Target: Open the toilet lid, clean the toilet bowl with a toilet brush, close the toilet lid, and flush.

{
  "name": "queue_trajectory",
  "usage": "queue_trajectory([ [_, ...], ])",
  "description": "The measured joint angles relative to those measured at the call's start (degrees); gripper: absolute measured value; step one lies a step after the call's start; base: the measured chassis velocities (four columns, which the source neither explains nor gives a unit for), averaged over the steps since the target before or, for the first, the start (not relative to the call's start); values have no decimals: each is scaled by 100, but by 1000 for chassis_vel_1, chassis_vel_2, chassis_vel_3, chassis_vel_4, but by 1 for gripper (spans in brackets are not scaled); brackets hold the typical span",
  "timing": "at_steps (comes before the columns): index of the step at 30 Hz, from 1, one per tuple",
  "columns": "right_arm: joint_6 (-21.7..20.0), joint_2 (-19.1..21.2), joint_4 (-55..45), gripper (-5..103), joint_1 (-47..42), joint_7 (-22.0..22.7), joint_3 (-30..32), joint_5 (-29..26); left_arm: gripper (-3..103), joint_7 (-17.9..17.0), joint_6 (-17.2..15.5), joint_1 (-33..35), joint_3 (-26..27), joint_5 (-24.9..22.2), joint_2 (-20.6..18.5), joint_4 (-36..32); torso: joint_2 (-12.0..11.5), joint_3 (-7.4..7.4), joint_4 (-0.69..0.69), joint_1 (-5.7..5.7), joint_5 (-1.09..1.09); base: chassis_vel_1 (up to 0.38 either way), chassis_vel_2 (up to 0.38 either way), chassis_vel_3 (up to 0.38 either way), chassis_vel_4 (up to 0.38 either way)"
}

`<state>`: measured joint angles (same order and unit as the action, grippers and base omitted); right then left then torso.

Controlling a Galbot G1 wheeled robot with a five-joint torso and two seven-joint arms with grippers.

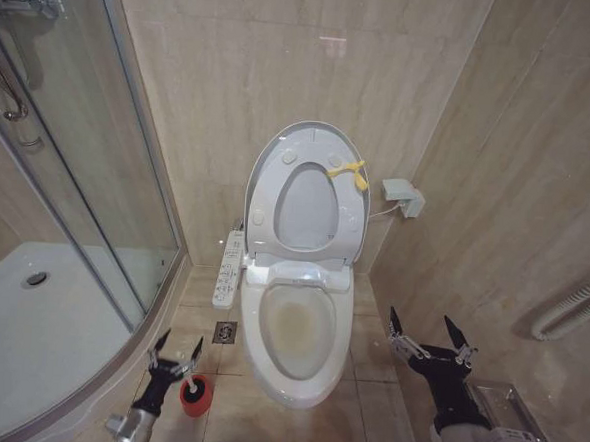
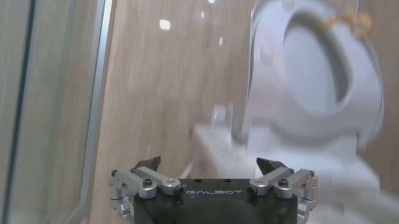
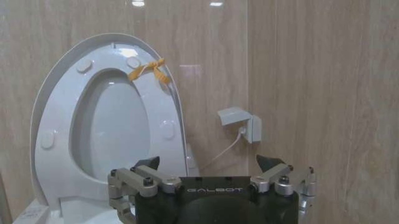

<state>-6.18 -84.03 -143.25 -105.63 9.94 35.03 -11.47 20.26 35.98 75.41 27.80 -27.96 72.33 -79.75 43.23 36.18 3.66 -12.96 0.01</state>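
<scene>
With both hands (image 1: 175,346) (image 1: 431,330) spread empty, the toilet lid (image 1: 305,187) stands upright, long axis vertical.

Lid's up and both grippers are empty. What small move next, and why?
Probably lower the open left gripper onto the red holder cup just beside it to take the toilet brush: the toilet lid stands raised, and the stained toilet bowl is exposed.

White toilet lid (image 1: 310,142) raised upright against the wall (seat ring up with it), yellow loop tag near its top; toilet bowl (image 1: 296,331) open, inside stained yellowish, below the lid
</scene>
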Motion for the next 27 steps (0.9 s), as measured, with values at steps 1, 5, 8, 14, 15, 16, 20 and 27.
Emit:
queue_trajectory([
  [1, 0, 0, 0, 100, 0, 0, 0, 0, 100, -167, -121, 71, 25, 49, 16, -356, 0, 0, 1, 0, 1, 0, 0, 0, 0],
  [5, 0, 0, 0, 100, 0, 1, 0, 0, 100, -723, -490, 279, 55, 180, 54, -1287, 0, 0, 0, 0, 0, 0, 0, 0, 0],
  [8, 0, 0, 0, 100, 0, 0, 0, 0, 100, -1002, -693, 404, 80, 240, 52, -1758, 0, 0, 0, 0, -1, 0, 0, 0, 0],
  [14, 0, 0, 0, 100, 0, 0, 0, 0, 100, -1631, -1325, 918, 234, 283, -23, -2978, 0, 0, 0, 0, 0, 0, 0, 0, 0],
  [15, 0, 0, 0, 100, 0, 0, 0, 0, 100, -1789, -1489, 1066, 284, 263, -39, -3253, 0, 0, 0, 0, -1, 0, 0, 0, 0],
  [16, 0, 0, 0, 100, 0, 0, 0, 0, 100, -1789, -1489, 1066, 284, 263, -39, -3253, 0, 0, 0, 0, -1, 0, 0, 0, 0],
  [20, 0, 0, 0, 100, 0, 0, 0, 0, 100, -2033, -1956, 1476, 533, 127, -67, -3893, 0, 0, 0, 0, -1, 0, 0, 0, 0],
  [27, 0, 0, 0, 100, 0, 0, 0, 0, 100, -2404, -2831, 2365, 1102, 175, -12, -5233, 0, -1, 1, 0, -1, 0, 0, 0, 0],
])
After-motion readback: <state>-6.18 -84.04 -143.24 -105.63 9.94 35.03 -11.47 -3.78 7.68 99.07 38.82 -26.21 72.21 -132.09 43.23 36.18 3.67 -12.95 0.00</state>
